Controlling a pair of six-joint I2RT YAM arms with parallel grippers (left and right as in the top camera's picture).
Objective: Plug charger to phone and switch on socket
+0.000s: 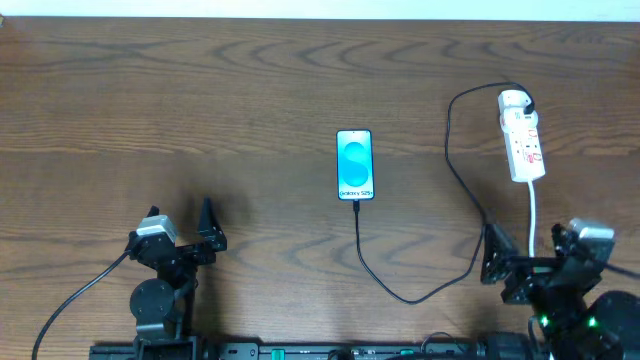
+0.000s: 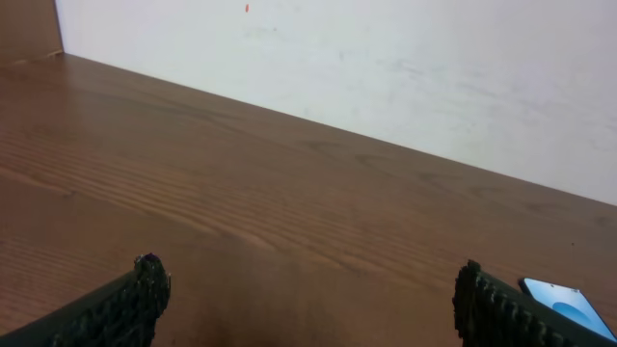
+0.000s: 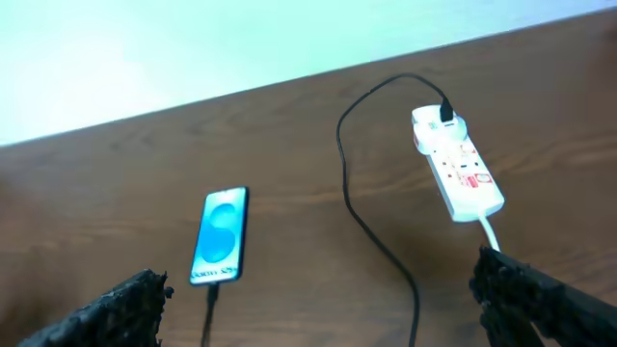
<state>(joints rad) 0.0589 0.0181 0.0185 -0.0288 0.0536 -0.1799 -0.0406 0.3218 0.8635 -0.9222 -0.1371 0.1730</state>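
The phone (image 1: 355, 165) lies flat mid-table, its blue-cyan screen lit; it also shows in the right wrist view (image 3: 220, 234) and at the edge of the left wrist view (image 2: 571, 304). The charger cable (image 1: 400, 292) is plugged into the phone's near end and loops right and up to the far end of the socket strip (image 1: 523, 136), which lies at the right, also in the right wrist view (image 3: 458, 171). My left gripper (image 1: 182, 232) is open and empty at the near left. My right gripper (image 1: 528, 262) is open and empty at the near right, beside the cable.
The strip's white cord (image 1: 533, 215) runs down toward my right arm. A pale wall (image 2: 386, 67) stands behind the table's far edge. A black robot cable trails from the left wrist camera.
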